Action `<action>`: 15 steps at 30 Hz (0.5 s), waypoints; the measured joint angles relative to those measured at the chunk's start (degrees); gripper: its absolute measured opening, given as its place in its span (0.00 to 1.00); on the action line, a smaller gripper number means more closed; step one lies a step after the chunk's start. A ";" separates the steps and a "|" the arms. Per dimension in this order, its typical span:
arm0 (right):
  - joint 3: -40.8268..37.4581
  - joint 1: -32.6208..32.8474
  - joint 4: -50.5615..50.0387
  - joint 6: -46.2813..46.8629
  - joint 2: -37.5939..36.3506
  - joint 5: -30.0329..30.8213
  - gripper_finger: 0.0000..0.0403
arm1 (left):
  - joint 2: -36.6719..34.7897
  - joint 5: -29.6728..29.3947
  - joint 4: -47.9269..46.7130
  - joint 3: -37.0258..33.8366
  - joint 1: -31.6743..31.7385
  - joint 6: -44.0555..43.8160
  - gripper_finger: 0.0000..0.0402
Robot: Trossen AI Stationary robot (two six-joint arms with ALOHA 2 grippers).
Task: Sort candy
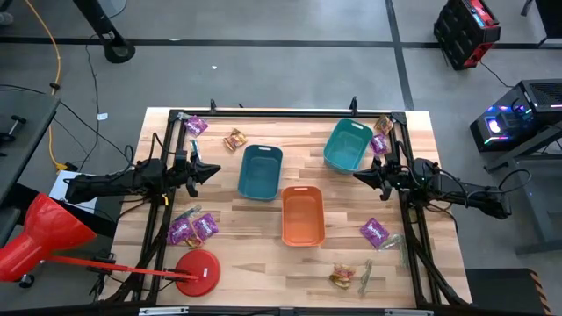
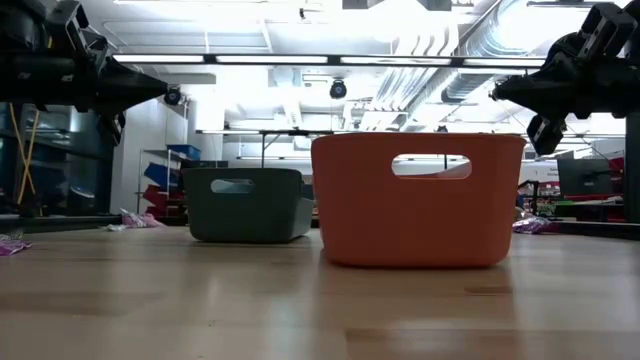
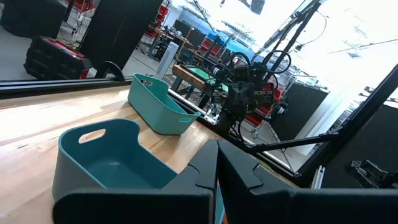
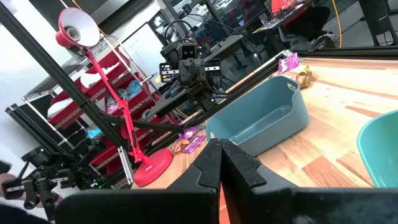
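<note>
Candy (image 1: 192,228) lies scattered flat along the table's edges: purple packets and gold wrappers near the left edge and both far corners. More sits by the right edge, with gold wrappers and green sticks (image 1: 365,275) toward the near edge.

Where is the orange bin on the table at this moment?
In the high view the orange bin sits near the table's middle, slightly toward the right arm's side, just below and right of the darker teal bin. A purple candy packet lies to its right.

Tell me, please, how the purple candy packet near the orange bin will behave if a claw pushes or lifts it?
The purple candy packet lies flat on the wooden table, so it probably slides and does not roll. Its shiny wrapper looks thin, so it is likely light, floppy and a little slippery to pinch.
</note>
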 joint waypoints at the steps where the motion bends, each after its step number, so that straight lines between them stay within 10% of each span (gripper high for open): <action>1: 0.00 0.01 0.01 0.00 0.01 0.01 0.00 | -0.01 0.00 -0.01 0.02 0.00 0.00 0.00; 8: 0.00 0.01 0.00 0.00 0.00 0.00 0.00 | 0.23 -3.69 3.48 -0.04 0.00 -2.86 0.00; 15: -0.02 0.02 -0.01 0.00 -0.01 0.02 0.00 | 2.98 -23.66 24.33 -0.04 0.10 -16.49 0.00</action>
